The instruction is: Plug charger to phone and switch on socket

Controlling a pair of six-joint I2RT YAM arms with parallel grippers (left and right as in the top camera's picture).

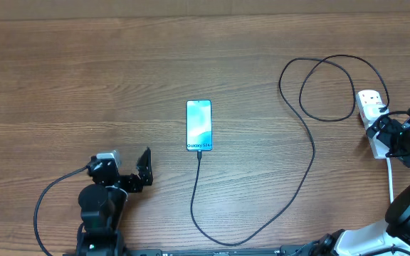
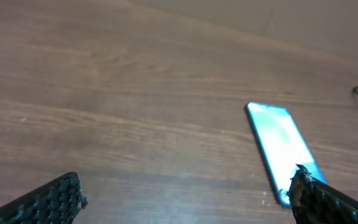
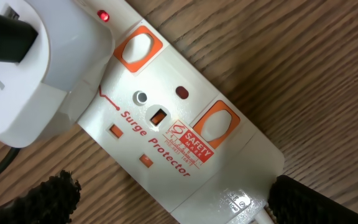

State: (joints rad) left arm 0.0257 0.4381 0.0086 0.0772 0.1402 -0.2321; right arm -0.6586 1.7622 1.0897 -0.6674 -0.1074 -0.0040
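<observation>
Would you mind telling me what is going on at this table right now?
Two robot arms are setting a phone to charge. The black charger cable reaches the phone's lower end and runs to a white adapter in the power strip. The right gripper hangs open over the strip, where a red light glows beside the adapter. The left gripper is open and empty, left of the phone.

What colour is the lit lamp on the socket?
Red. The lamp shows best in the right wrist view.

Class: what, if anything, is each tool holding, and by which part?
Nothing is held. The left tool hangs open over the table; the right tool stands open astride the socket, not clamping it.
</observation>
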